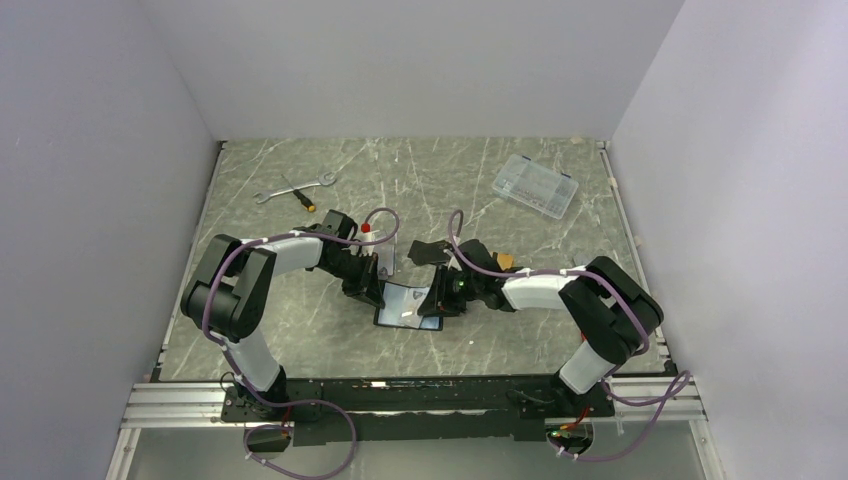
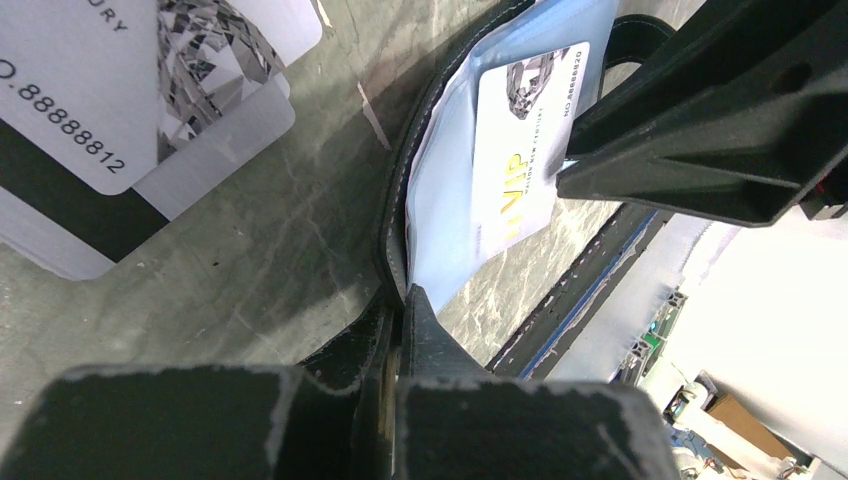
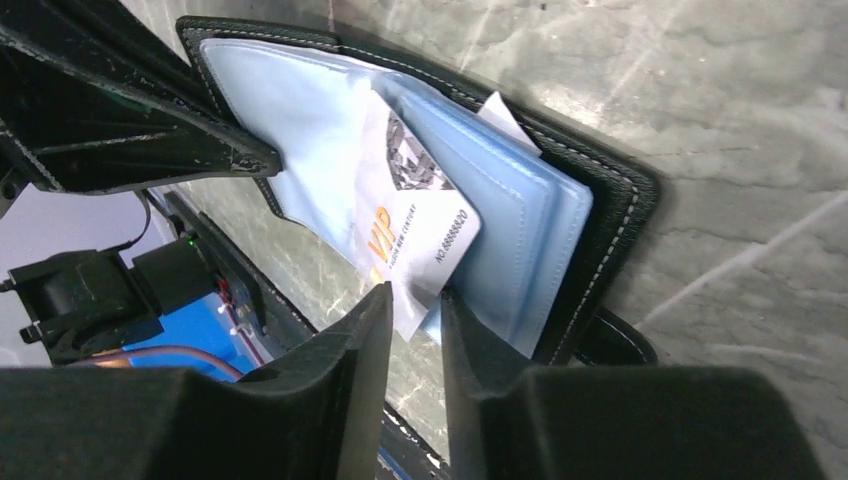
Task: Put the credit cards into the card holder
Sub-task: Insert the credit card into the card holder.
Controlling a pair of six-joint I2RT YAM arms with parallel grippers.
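Robot lab — white-walled enclosure [image 1: 400, 60]

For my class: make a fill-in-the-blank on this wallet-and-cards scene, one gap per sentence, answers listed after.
1. The card holder lies ___, showing its pale blue lining.
2. The credit card partly inside it reads ___ in gold letters.
3. Other credit cards lie on the marble ___.
4. Next to the screwdriver lies a silver ___.
Missing words: open, VIP, table, wrench.
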